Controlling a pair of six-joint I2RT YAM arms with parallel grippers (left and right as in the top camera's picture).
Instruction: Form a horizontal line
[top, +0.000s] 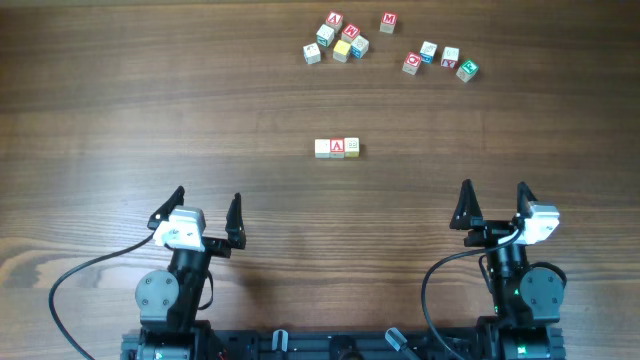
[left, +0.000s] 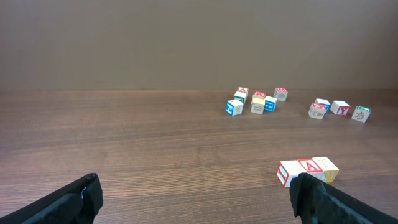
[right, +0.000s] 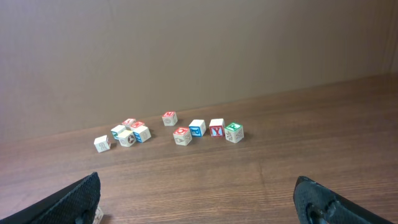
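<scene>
Overhead view, left to right. My left gripper (top: 208, 195) stands near the table's (top: 120, 110) front edge, fingers spread wide and holding nothing. Far across the wood lies a loose cluster of letter blocks (top: 342, 49), among them one yellow and one blue. Nearer me, at mid-table, is the row of three blocks (top: 337, 148). The cubes touch side by side in a straight horizontal line. The left one is cream with red edging, the middle one shows a red A on top, and the right one is pale cream. A lone M block (top: 388, 21) sits by the far edge. Right of it, four blocks (top: 440, 58) form a ragged string, ending in a green-faced cube. My right gripper (top: 494, 187) is likewise spread wide and holds nothing.
</scene>
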